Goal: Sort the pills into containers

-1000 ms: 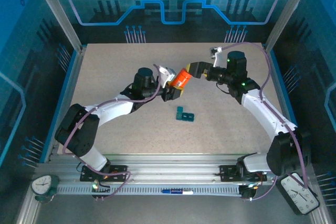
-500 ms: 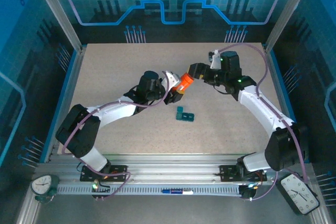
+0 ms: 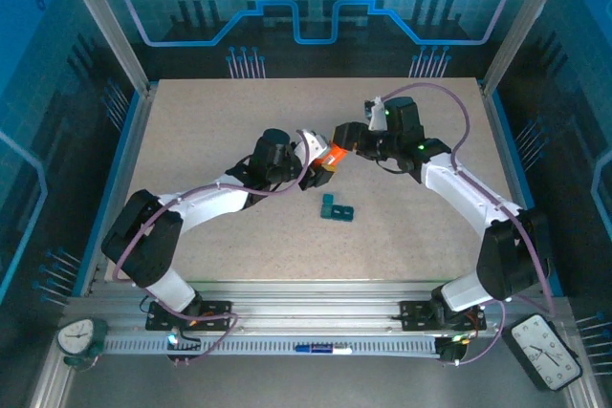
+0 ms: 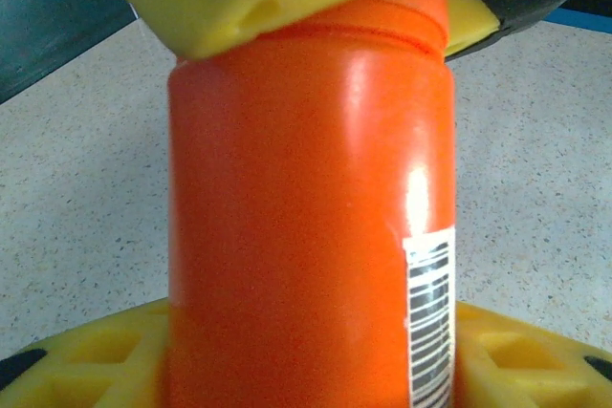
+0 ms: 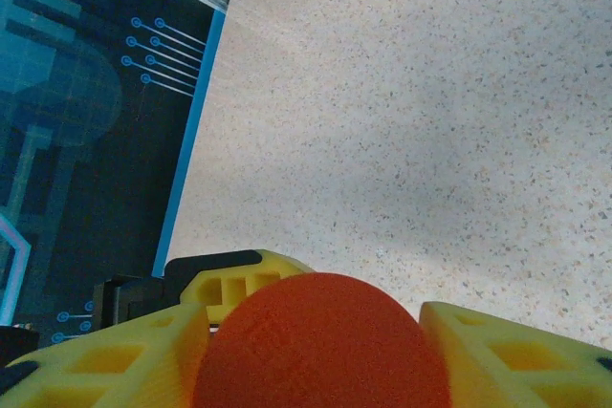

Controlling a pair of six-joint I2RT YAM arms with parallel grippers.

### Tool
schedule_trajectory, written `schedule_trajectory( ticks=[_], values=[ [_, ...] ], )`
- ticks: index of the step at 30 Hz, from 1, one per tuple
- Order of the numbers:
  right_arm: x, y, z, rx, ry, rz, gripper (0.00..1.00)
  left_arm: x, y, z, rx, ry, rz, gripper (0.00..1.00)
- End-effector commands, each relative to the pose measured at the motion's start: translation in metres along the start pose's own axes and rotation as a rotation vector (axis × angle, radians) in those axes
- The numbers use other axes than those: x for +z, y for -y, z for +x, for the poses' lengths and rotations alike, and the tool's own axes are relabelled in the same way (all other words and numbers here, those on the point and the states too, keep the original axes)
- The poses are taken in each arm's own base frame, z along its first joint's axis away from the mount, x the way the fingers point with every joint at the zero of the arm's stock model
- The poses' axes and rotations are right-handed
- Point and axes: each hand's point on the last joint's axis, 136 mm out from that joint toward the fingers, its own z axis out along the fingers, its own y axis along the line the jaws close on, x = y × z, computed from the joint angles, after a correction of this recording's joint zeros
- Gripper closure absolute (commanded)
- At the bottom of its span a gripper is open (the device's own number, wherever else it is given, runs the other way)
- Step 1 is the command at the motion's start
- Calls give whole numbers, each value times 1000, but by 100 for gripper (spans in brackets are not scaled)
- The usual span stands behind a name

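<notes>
An orange bottle [image 3: 330, 155] with a barcode label [image 4: 428, 322] hangs above the table's middle, held between both arms. My left gripper [image 3: 318, 157] is shut on the bottle's body [image 4: 306, 217], its yellow fingers [image 4: 96, 360] on either side. My right gripper [image 3: 341, 138] comes from the right, and its yellow fingers [image 5: 105, 360] press both sides of the bottle's orange cap [image 5: 320, 346]. The dark-teal containers [image 3: 336, 208] lie on the table in front of the bottle, apart from both grippers. The pills are hidden.
The speckled table [image 3: 191, 140] is walled by blue panels and aluminium posts. A metal rail [image 3: 306, 312] runs along the near edge by the arm bases. Clocks sit at the near left [image 3: 76, 336] and near right [image 3: 550, 351] corners.
My right gripper moved left onto the bottle's cap end and closed from wide open. The left gripper turned slightly with the bottle, then held still.
</notes>
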Motion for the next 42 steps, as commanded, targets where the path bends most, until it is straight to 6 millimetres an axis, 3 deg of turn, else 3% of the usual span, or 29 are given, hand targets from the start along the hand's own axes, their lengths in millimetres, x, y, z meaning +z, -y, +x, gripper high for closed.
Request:
schedule_trajectory(
  ticks=[1, 5, 11, 16, 20, 25, 31, 33, 39, 42],
  values=[
    [-3, -7, -4, 5, 32, -49, 29, -7, 0, -32, 34, 85, -10, 100],
    [-9, -7, -8, 32, 60, -84, 29, -6, -1, -31, 31, 85, -11, 100],
    [-11, -6, -8, 49, 60, -103, 43, -6, -1, -33, 28, 88, -9, 100],
    [-12, -7, -8, 48, 65, -122, 42, -6, 0, -34, 23, 90, -4, 100],
    [-12, -8, -7, 45, 59, -135, 59, -7, 1, -36, 21, 93, -3, 100],
    [-15, -10, -10, -30, 57, -183, 65, -10, 6, -40, 19, 99, 24, 100],
    [-25, -22, -6, -312, 38, -295, 57, -26, 17, -55, -77, 151, 171, 100],
    [-26, -21, -5, -352, 34, -308, 50, -30, 16, -59, -132, 173, 203, 100],
    [-42, -27, -22, -277, 131, -360, 26, -27, 6, -54, -131, 168, 147, 100],
    [-50, -29, -30, -205, 170, -372, 21, -24, 0, -49, -113, 148, 105, 100]
  ],
)
